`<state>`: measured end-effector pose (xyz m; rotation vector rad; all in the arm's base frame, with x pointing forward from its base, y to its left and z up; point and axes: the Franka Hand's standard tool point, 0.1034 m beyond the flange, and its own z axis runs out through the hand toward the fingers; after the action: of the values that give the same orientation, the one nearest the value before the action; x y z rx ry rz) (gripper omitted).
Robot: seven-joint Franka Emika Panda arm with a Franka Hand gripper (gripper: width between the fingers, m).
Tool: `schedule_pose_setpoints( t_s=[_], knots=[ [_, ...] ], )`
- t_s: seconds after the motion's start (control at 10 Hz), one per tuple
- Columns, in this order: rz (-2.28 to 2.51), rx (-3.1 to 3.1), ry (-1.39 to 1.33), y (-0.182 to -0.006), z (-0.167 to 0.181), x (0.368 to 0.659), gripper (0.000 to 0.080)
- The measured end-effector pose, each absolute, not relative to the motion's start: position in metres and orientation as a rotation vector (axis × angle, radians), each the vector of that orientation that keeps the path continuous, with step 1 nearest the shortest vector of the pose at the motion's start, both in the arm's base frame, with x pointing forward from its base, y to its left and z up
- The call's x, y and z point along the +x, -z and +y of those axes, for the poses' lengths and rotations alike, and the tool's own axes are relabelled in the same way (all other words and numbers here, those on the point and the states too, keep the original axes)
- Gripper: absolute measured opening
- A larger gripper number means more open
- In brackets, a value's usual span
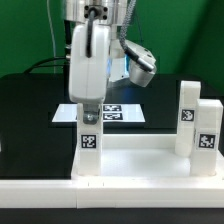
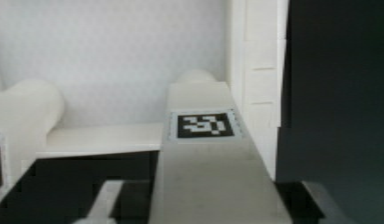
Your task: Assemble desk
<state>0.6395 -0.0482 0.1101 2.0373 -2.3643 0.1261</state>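
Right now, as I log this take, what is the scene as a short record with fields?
gripped leg: upright, jaws closed on its upper end, at the desk top's left rim
desk top: in the foreground, rim up
other legs: two, standing at the exterior view's right
marker board: flat on the black table, behind the gripped leg

Exterior cam: low, near bench (image 1: 30,95) level, faces arm head-on. Wrist cam: very close, looks down along a tagged leg (image 2: 207,125) onto desk top (image 2: 100,60). Shared: that leg (image 1: 89,135), desk top (image 1: 140,160).
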Motion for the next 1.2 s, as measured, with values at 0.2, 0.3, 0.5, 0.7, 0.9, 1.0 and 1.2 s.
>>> schedule_pose_setpoints(
  t_s=[0.2, 0.3, 0.5, 0.7, 0.9, 1.0, 1.2],
  knots=[
    [-2.575, 1.793, -0.141, -0.109, -0.049, 0.638, 0.0295],
    [-2.586, 1.768, -0.152, -0.11, -0.049, 0.638, 0.0295],
    [-2.607, 1.726, -0.163, -0.11, -0.048, 0.637, 0.0308],
    [-2.62, 1.701, -0.168, -0.11, -0.049, 0.636, 0.0311],
    [-2.618, 1.706, -0.168, -0.11, -0.048, 0.636, 0.0443],
    [-2.609, 1.722, -0.167, -0.11, -0.047, 0.637, 0.0571],
    [-2.555, 1.856, -0.149, -0.127, -0.037, 0.636, 0.0633]
  ],
)
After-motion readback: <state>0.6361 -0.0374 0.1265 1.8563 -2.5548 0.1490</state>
